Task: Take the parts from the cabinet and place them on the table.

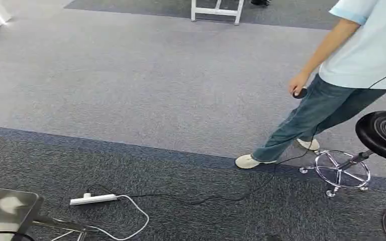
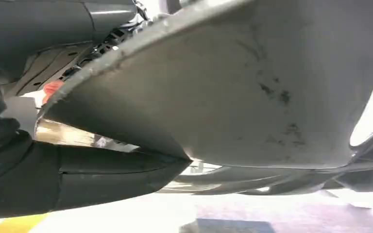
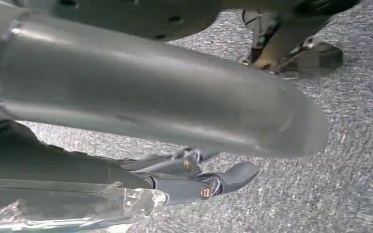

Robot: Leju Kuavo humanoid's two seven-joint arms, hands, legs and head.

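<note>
Grey carpet [image 1: 146, 75] fills the head view, a lighter band far and a darker band near, with a white legged frame at the far edge and a white cabinet-like block at the far left. At the near left corner sits a dull metal surface [image 1: 5, 208]; we cannot tell whether it belongs to the part or to furniture.

Left wrist view: our left hand [image 2: 9, 165] sits under a broad grey sheet-metal part [image 2: 233, 97], the dark fingers [image 2: 102, 177] running along its lower side. We judge this hand to be gripping or carrying the part from below, though the contact itself is hidden.

Right wrist view: a silver finger of our right hand [image 3: 39, 165] lies across the view, its long axis running away from the wrist to a rounded end. The other fingers [image 3: 223, 179] stretch out under it, and crumpled clear plastic [image 3: 68, 208] lies beside the palm. Whether this hand grips anything, we cannot tell.

Obstacles: a person [image 1: 342, 75] stands at the right, one shoe forward, something dark in hand. A black stool [image 1: 384, 133] with a chrome base is just beyond. A white power strip [image 1: 93, 199] and its cords trail over the near dark carpet.

Judgement: carrying stage. Open room lies left and far; the cords underfoot and the person at right are the hazards.
</note>
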